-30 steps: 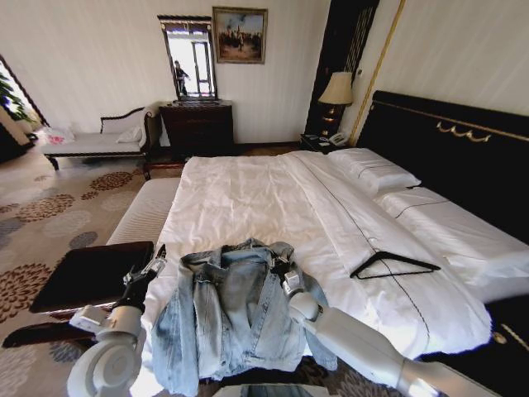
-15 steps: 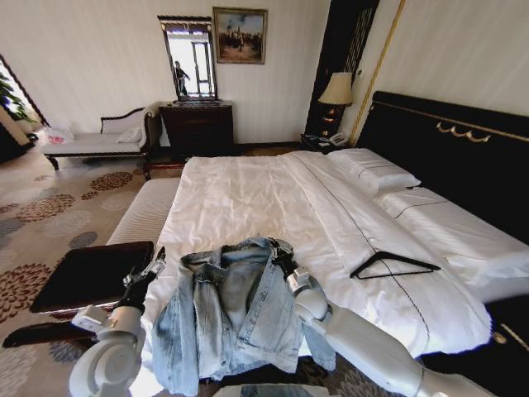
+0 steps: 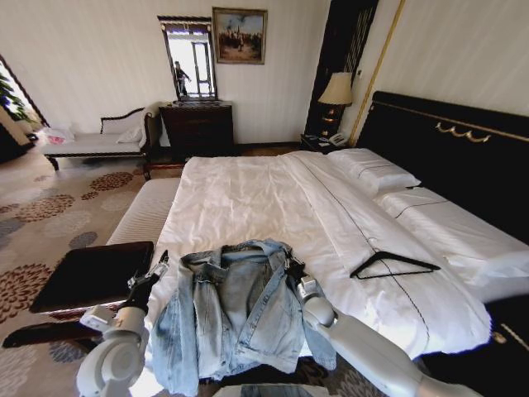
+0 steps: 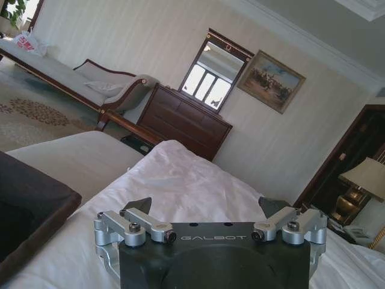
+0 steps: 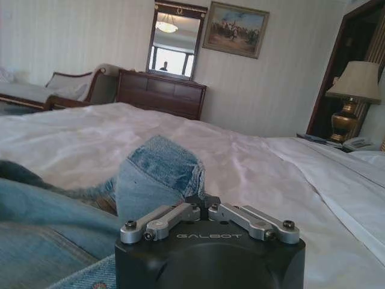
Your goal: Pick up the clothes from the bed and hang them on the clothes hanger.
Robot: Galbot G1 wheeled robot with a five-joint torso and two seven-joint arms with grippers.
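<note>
Plainly, head view: the denim jacket (image 3: 235, 310) is spread collar-up at the foot of the bed (image 3: 248, 198), its hem hanging over the near edge, so that both shoulders can be reached from where the robot stands.
Head view, right gripper (image 3: 292, 268): it is set at the jacket's right shoulder beside the collar; a pinch on the cloth is judged likely, as the shoulder fabric is bunched there.
Head view, left gripper (image 3: 157, 269): it is held just beside the jacket's left shoulder, apart from the cloth, over the bed's edge near the dark side table (image 3: 91, 273).
Head view, clothes hanger (image 3: 394, 265): it is laid flat on the white sheet, well apart from the jacket, toward the pillows (image 3: 372, 174); the hanging step is judged not yet begun.
Left wrist view: the left gripper (image 4: 207, 212) is seen with its fingers spread wide and nothing between them, white sheet ahead.
Right wrist view: the right gripper (image 5: 203, 200) is seen clenched, a fold of denim (image 5: 157, 171) being raised just at its tips, which suits a grasp of the shoulder.
</note>
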